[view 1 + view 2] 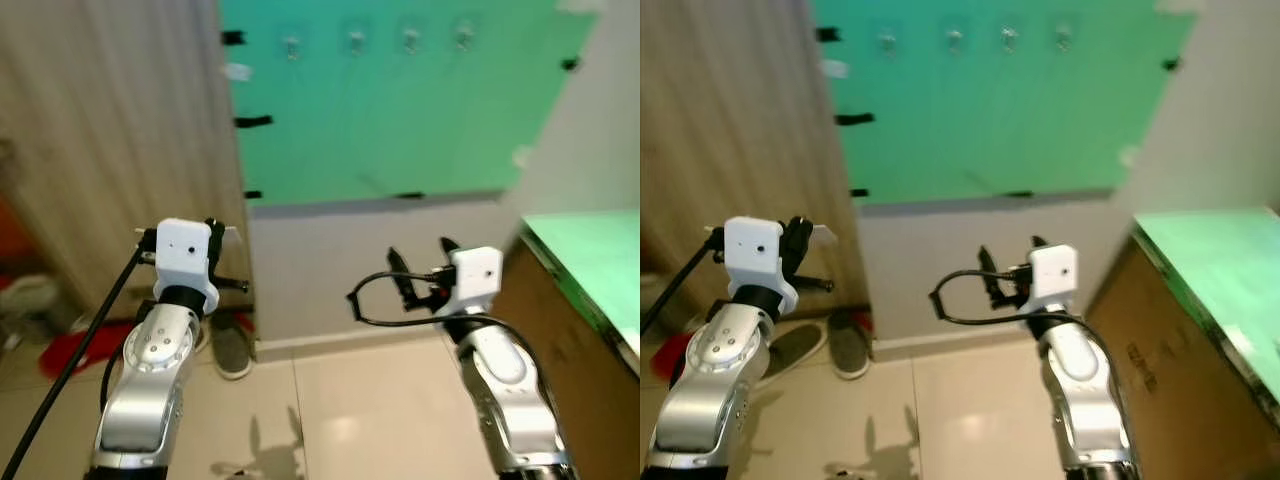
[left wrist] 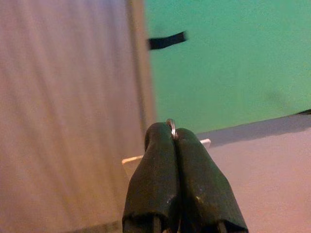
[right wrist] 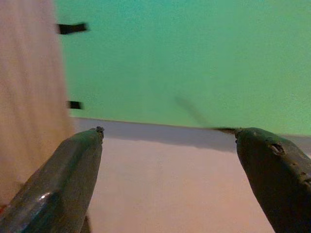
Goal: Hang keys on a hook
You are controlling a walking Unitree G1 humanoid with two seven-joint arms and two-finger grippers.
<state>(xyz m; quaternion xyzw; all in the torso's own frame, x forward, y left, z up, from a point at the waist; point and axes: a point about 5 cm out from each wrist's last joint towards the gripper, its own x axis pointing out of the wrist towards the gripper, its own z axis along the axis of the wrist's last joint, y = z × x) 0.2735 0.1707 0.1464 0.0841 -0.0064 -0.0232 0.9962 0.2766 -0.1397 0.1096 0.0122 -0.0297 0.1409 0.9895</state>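
1. On the green wall panel [image 1: 400, 110], a row of small hooks [image 1: 356, 41] is sitting high up.
2. Left claw [image 2: 174, 141] is pinching a metal key ring [image 2: 170, 125] between closed fingers, with a pale tag [image 1: 231, 232] beside it, well below the hooks.
3. Right claw [image 3: 170, 141] is hovering spread wide, gripping nothing.
4. Shoes [image 1: 232, 350] are lying on the floor by the wall.

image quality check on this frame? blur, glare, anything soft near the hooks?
Eye views: soft overall, the hooks on the green panel smeared; floor glare patch and arm shadows. Left wrist view: left end effector sharp on a metal ring, background blurred. Right wrist view: right end effector open, fingertips fairly sharp, background blurred.
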